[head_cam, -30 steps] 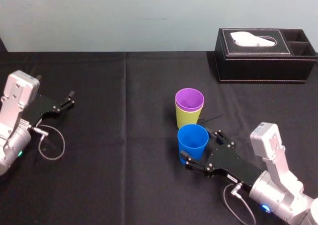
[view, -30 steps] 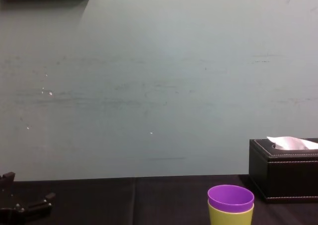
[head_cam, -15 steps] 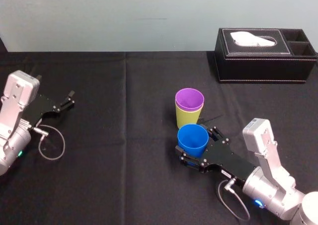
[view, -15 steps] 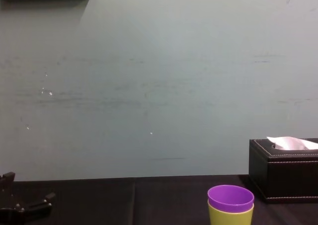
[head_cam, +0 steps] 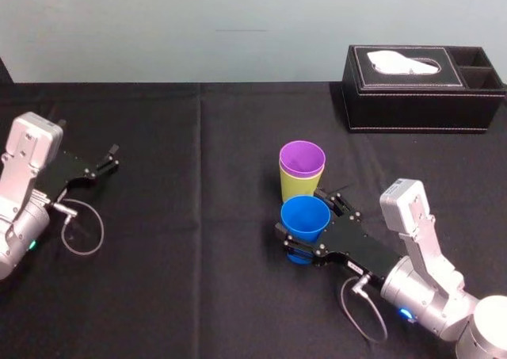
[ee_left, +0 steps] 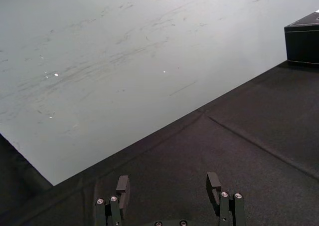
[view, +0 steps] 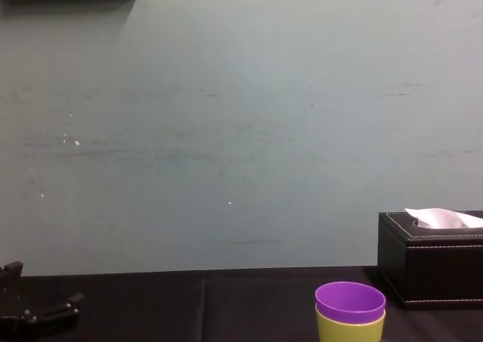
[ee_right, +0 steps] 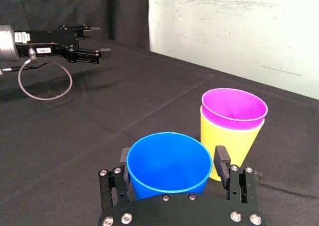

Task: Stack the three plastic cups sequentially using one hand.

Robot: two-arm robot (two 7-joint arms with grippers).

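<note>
Straddling the blue cup (head_cam: 306, 216) low on the black cloth, the right gripper (ee_right: 172, 166) had its fingers spread to either side of the wall, not yet clamped as far as we could see. The cup stood just before the purple cup (head_cam: 302, 158), itself nested in the yellow-green cup (head_cam: 299, 189). We judged this the grasp of the last cup. Next: close, lift above the purple rim, lower in. The left gripper (head_cam: 113, 158) sat parked far left, fingers apart.

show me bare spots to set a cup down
Widest bare cloth: between the left gripper and the blue cup. Also between the tissue box and the right gripper. Crowded: right gripper around the blue cup, beside the purple cup nested in the yellow-green cup.
</note>
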